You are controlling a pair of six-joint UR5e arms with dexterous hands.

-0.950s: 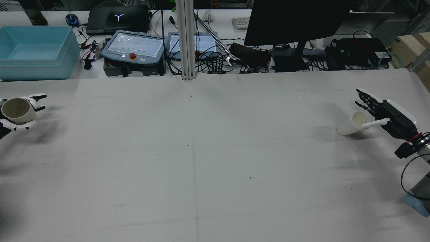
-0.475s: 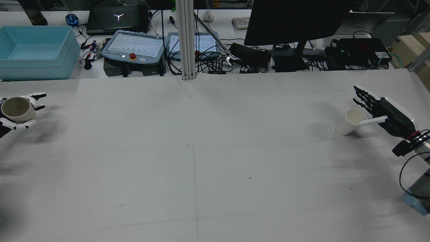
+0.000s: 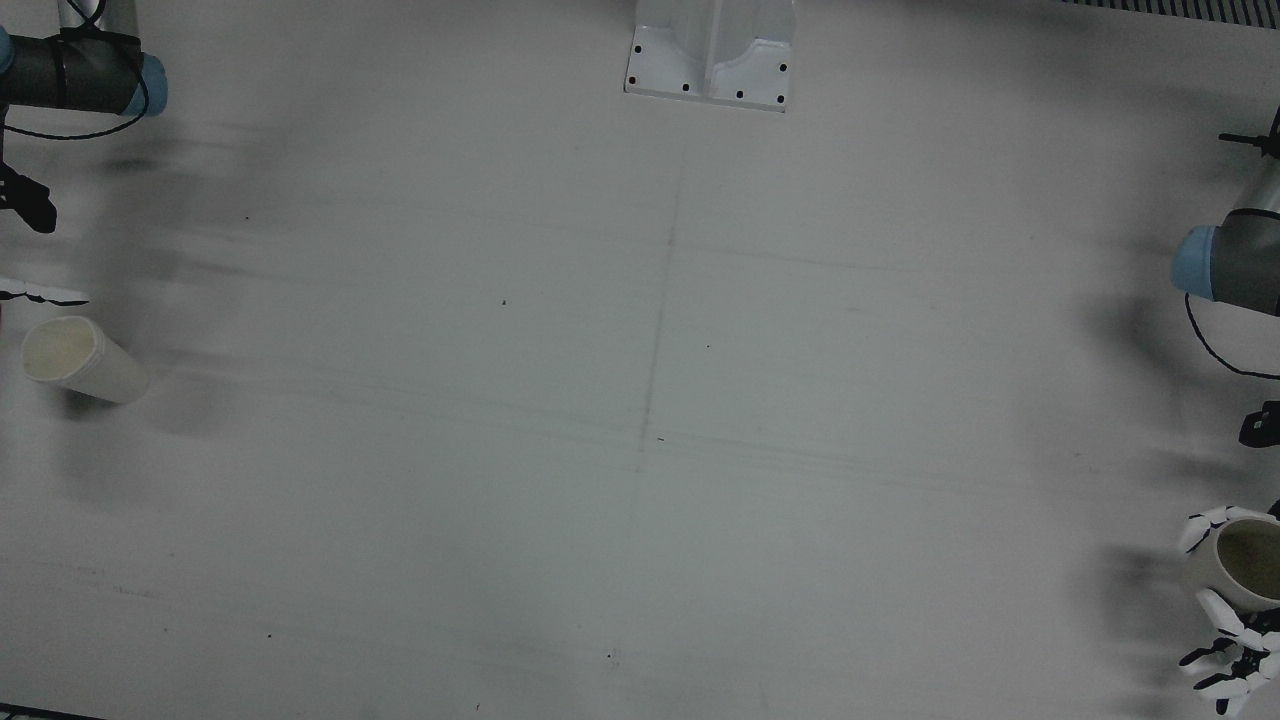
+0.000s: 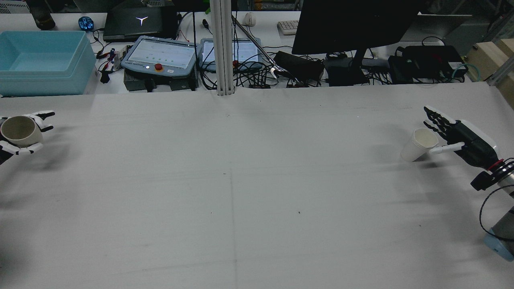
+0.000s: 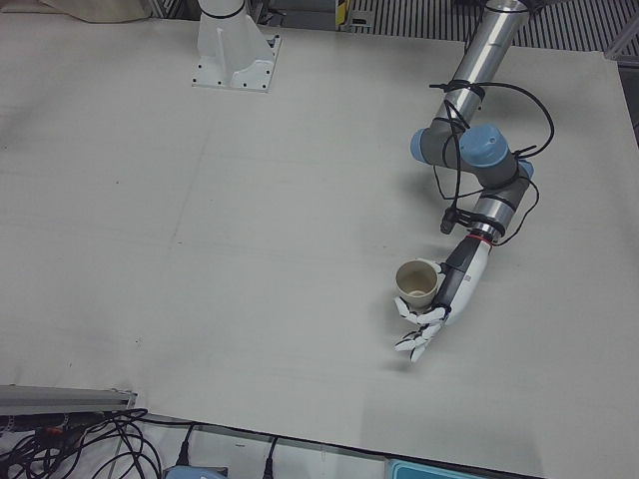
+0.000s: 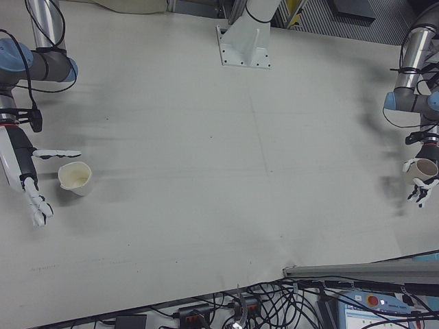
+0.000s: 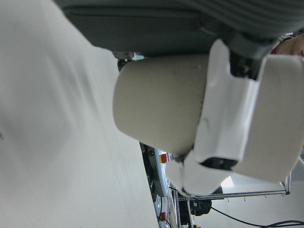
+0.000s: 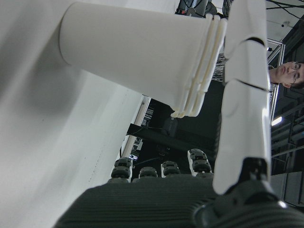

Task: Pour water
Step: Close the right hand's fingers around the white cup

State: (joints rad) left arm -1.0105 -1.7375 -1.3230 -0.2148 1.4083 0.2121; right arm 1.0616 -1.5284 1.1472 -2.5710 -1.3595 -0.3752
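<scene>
Right now the left hand (image 5: pixel 435 304) grips a beige cup (image 5: pixel 415 282) over the table; opposite, the right hand (image 4: pixel 461 138), fingers spread, flanks an upright white cup (image 4: pixel 417 144). Between them nothing stands; contact there is unclear.

Blue bin (image 4: pixel 42 60) (beyond table (image 4: pixel 257 192))
</scene>
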